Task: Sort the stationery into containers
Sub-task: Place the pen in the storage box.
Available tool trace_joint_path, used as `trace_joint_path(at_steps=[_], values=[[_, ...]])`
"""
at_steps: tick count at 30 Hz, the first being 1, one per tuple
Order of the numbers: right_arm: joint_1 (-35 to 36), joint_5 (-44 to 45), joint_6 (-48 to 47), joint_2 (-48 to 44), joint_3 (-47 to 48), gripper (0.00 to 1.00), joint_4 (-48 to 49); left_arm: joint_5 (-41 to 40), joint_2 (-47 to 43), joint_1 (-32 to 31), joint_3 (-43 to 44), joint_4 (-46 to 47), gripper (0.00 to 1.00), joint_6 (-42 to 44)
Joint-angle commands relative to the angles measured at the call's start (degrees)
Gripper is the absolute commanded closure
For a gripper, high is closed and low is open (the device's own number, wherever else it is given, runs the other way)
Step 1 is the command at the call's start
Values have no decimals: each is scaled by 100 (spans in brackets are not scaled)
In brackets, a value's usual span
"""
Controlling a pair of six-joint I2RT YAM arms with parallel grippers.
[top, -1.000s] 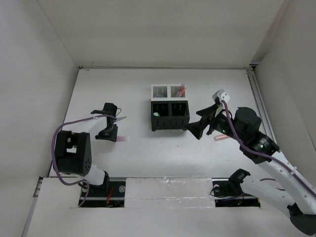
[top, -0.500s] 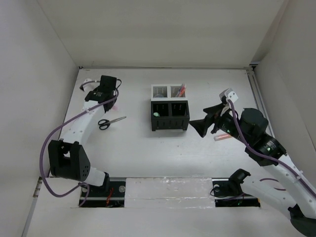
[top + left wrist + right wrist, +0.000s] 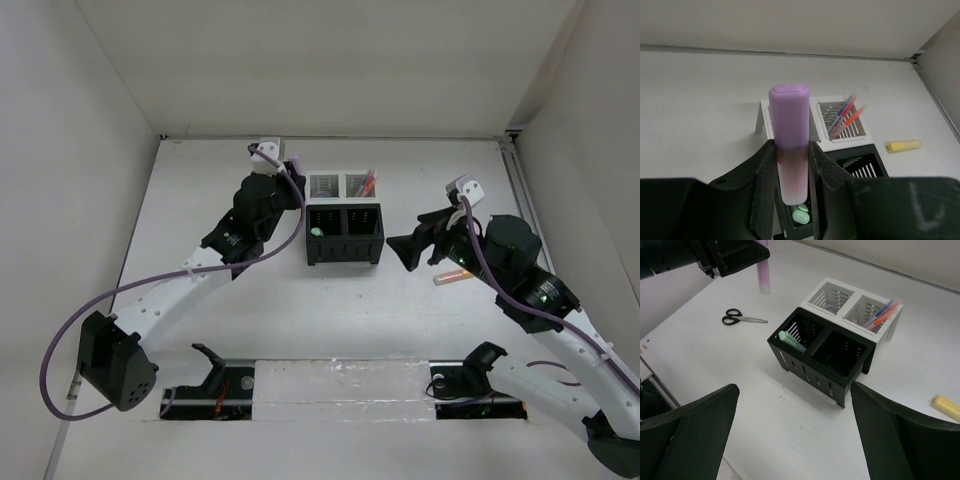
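Note:
My left gripper (image 3: pixel 790 150) is shut on a stubby pink marker (image 3: pixel 788 115) with a purple cap, held upright just left of the bins; the left black slotted bin (image 3: pixel 790 227) holds green markers (image 3: pixel 801 214). From above, this gripper (image 3: pixel 285 195) sits at the left side of the four bins (image 3: pixel 343 252). The right white bin (image 3: pixel 852 135) holds red and blue pens (image 3: pixel 845 112). My right gripper (image 3: pixel 794 390) is open and empty, in front and to the right of the bins (image 3: pixel 820 380); it also shows in the top view (image 3: pixel 405 245).
Black-handled scissors (image 3: pixel 742 318) lie on the table left of the bins. A yellow marker (image 3: pixel 946 407) lies to the right of the bins, near my right arm (image 3: pixel 452 278). White walls close the table at the left, back and right.
My left arm has swung from the far left of the table over to the bins, carrying the pink marker. My right gripper has shifted only slightly.

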Motion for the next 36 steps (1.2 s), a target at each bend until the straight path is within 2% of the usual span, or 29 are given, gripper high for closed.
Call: trace_joint_path(at_steps=[1,3,8,12,18,23,36], values=[[32,115,-39,8,235,0,84,690,-262,63,-607,2001,100,657],[32,115,-39,139,235,0,84,970,-262,63,-916,2590,100,597],[32,220,-91,254,235,0,84,1349,45,63,-1022,3189,100,473],[32,291,-91,254,235,0,84,1086,168,-218,-1399,3707,100,544],[32,291,23,316,183,0,189,1279,476,-218,-1672,4182,100,385],[32,291,23,368,183,0,189,1165,529,-218,-2286,4893,100,262],[-21,291,76,527,68,0,356,1104,915,-218,-2411,5114,100,78]])
